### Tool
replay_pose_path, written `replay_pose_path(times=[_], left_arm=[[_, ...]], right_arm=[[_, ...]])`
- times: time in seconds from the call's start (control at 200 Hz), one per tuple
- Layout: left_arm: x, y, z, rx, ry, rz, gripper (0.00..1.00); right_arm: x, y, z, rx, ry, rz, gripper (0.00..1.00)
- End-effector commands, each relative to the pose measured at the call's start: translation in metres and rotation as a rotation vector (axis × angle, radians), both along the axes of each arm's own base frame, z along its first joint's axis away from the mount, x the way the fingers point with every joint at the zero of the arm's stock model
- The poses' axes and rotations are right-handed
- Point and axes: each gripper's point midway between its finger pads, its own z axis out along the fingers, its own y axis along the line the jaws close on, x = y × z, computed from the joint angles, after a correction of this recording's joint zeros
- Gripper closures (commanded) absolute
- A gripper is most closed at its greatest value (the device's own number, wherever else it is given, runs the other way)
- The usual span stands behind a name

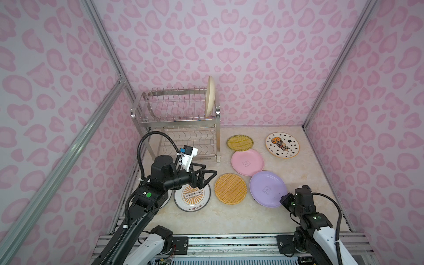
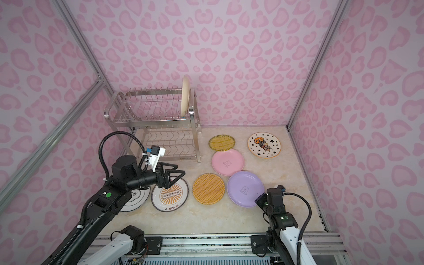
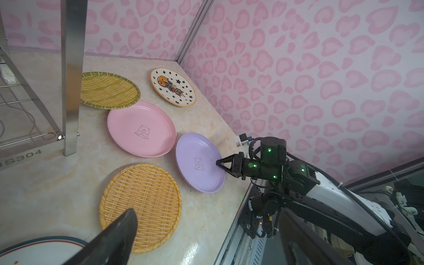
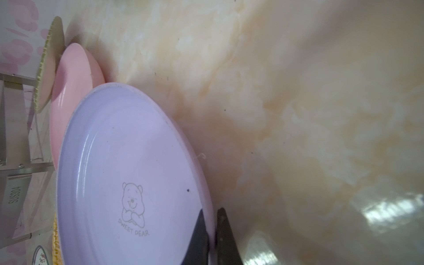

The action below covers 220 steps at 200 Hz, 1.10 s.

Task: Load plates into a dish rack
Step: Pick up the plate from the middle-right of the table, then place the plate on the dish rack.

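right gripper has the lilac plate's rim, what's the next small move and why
Probably lift the right gripper straight up a little. Its jaws are shut on the near rim of the round lilac plate, which lies on the table with its far edge against the round pink plate. Lifting first should clear that neighbour before carrying to the steel wire dish rack.

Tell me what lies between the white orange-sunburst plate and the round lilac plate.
The round yellow woven-pattern plate lies flat there, seen in both top views.

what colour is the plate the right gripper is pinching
The plate is lilac; clearest in the right wrist view.
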Motion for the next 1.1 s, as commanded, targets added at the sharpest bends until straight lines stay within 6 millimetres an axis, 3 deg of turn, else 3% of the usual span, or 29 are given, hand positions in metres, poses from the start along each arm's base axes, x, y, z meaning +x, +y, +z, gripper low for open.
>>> replay_pose_path(times=[0.0,0.165,0.29,0.405,0.48,0.626,0.871,1.096], left_arm=[[0.001,-0.003,0.001,-0.02,0.017,-0.011,0.02],[0.003,-0.006,0.005,-0.06,0.04,-0.008,0.02],[0.004,-0.023,0.003,-0.063,0.062,-0.018,0.02],[0.002,-0.049,0.01,-0.105,0.114,-0.069,0.02],[0.011,-0.062,0.014,-0.132,0.172,-0.029,0.01],[0.03,-0.081,0.014,-0.205,0.29,0.054,0.0],[0.044,-0.109,-0.009,-0.291,0.54,0.177,0.03],[0.054,-0.14,0.011,-0.317,0.56,0.224,0.1]], right_arm=[[-0.001,-0.004,0.021,-0.03,-0.048,0.001,1.0],[0.003,-0.007,0.059,-0.067,-0.132,0.018,1.0],[0.012,-0.012,0.093,-0.136,-0.196,0.028,1.0],[0.025,-0.02,0.128,-0.269,-0.236,0.034,1.0],[0.036,-0.02,0.148,-0.382,-0.261,0.041,1.0],[0.059,-0.005,0.179,-0.627,-0.314,0.056,1.0],[0.078,0.023,0.214,-0.865,-0.435,0.061,1.0],[0.073,0.042,0.231,-0.97,-0.576,0.079,1.0]])
